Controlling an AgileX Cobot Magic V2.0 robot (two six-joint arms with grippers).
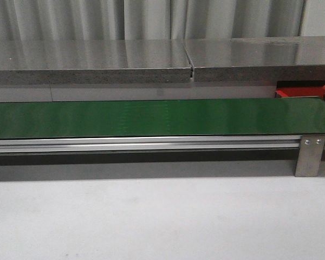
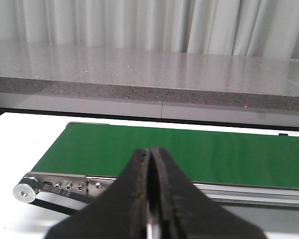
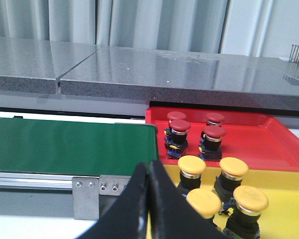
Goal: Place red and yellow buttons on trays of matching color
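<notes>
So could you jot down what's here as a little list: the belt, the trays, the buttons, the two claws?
belt: long green conveyor belt, nothing on it
red tray: red tray past the belt's end, holding four red buttons
yellow tray: yellow tray nearer than the red one, holding four yellow buttons
left gripper: left gripper shut, holding nothing, facing the belt
right gripper: right gripper shut, holding nothing, facing the trays
background: grey stone counter, pale curtains
</notes>
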